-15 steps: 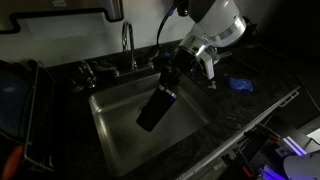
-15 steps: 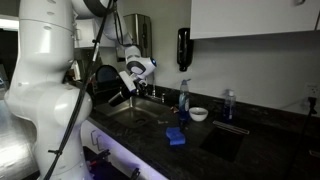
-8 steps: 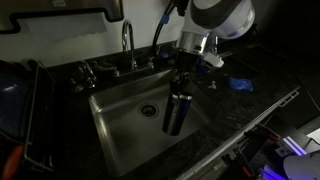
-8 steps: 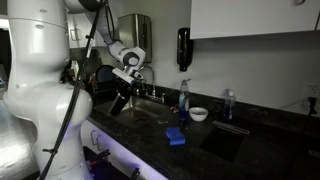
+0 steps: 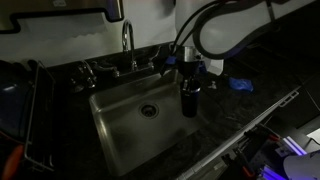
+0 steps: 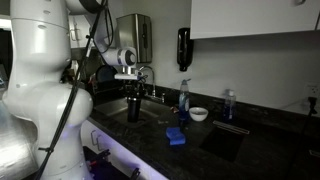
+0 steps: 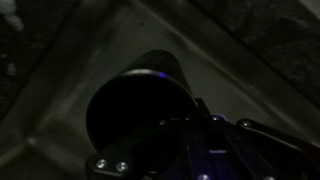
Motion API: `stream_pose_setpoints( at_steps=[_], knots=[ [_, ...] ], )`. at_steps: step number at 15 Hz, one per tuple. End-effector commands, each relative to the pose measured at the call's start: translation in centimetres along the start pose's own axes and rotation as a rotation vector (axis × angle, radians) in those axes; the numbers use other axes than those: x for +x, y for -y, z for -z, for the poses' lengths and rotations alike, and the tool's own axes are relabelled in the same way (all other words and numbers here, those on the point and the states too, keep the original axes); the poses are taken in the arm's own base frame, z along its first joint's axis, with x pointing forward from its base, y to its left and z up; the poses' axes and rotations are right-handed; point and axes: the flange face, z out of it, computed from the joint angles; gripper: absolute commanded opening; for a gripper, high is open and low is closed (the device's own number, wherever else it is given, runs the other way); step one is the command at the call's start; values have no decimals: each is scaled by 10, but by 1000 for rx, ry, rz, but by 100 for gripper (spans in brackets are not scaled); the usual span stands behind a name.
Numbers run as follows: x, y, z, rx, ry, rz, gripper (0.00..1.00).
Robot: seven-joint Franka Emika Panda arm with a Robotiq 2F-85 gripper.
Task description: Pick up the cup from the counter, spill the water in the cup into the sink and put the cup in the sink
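The dark, slim cup (image 5: 189, 101) hangs about upright inside the right part of the steel sink (image 5: 120, 135), its base well above the basin floor. My gripper (image 5: 189, 73) comes down from above and is shut on the cup's upper end; an exterior view shows the same hold on the cup (image 6: 134, 106) by the gripper (image 6: 133, 88). In the wrist view the cup (image 7: 135, 98) fills the centre as a black cylinder over the sink floor (image 7: 235, 60). The black counter (image 5: 255, 108) surrounds the basin.
A chrome tap (image 5: 128, 45) stands behind the basin, and the round drain (image 5: 150, 110) lies left of the cup. A blue sponge (image 5: 240, 84) lies on the counter. A clear bottle (image 6: 184, 98) and a white bowl (image 6: 199, 114) stand beyond the sink.
The cup has swung from a steep tilt to about upright and has shifted toward the sink's right side, still held in the shut gripper.
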Motion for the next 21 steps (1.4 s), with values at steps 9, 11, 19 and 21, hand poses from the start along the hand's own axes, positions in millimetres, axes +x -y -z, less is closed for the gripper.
stream_pose_setpoints(
  at_steps=[9, 11, 19, 21],
  knots=[
    [44, -18, -21, -523, -177, -159, 2],
    [43, -18, -14, -432, -158, -276, 2],
    [48, -21, -5, -197, -202, -474, 2],
    [48, -18, -15, -165, -216, -491, 2]
  ],
)
